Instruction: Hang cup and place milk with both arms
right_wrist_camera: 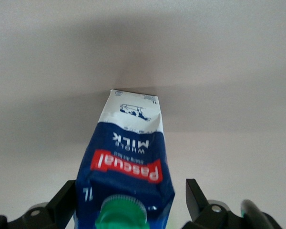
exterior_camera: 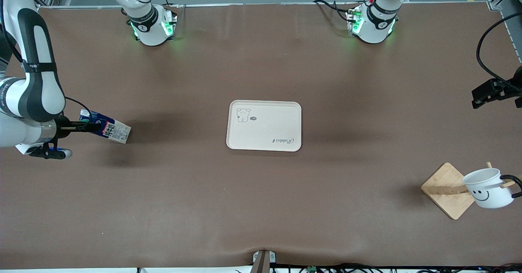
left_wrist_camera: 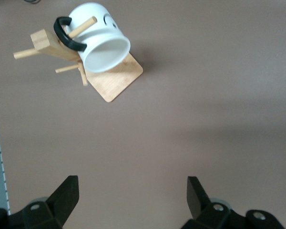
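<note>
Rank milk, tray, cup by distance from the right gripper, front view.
1. milk: between the right gripper's open fingers, at the right arm's end of the table.
2. tray: mid-table.
3. cup: hanging on the wooden rack, left arm's end.

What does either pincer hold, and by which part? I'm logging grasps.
The right pincer is open around the milk and holds nothing. The left pincer is open and holds nothing.
</note>
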You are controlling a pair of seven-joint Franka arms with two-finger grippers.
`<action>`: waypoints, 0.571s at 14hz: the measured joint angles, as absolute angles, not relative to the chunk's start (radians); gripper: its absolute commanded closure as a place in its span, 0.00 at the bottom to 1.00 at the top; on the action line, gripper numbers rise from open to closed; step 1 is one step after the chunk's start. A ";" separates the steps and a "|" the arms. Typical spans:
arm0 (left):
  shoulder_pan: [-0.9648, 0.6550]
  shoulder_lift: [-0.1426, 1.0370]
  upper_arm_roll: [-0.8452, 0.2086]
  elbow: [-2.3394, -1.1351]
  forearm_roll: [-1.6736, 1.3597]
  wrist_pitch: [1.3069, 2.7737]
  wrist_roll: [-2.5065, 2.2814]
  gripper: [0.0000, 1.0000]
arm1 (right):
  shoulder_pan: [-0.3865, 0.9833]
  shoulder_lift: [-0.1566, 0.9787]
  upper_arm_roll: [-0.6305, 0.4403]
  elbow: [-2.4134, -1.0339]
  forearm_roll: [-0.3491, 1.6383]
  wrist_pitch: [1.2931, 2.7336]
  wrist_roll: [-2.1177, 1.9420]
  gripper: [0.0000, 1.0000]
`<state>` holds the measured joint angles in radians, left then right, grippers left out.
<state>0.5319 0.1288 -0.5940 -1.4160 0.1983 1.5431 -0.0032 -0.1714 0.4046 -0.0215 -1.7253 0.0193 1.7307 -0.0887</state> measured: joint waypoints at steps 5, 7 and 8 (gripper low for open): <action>0.486 0.108 -0.588 -1.417 0.189 1.511 -0.003 0.00 | -0.171 0.405 -0.021 -1.726 0.019 1.731 -0.089 0.00; 0.403 0.087 -0.509 -1.425 0.157 1.505 -0.006 0.00 | -0.171 0.405 -0.021 -1.726 0.019 1.730 -0.089 0.00; 0.347 0.072 -0.447 -1.438 0.130 1.503 -0.007 0.00 | -0.171 0.405 -0.021 -1.726 0.020 1.730 -0.089 0.00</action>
<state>0.3472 0.0722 -0.4470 -1.4379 0.1298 1.5033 -0.0071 -0.1714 0.4046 -0.0209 -1.7260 0.0200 1.7296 -0.0885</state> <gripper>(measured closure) 0.000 0.000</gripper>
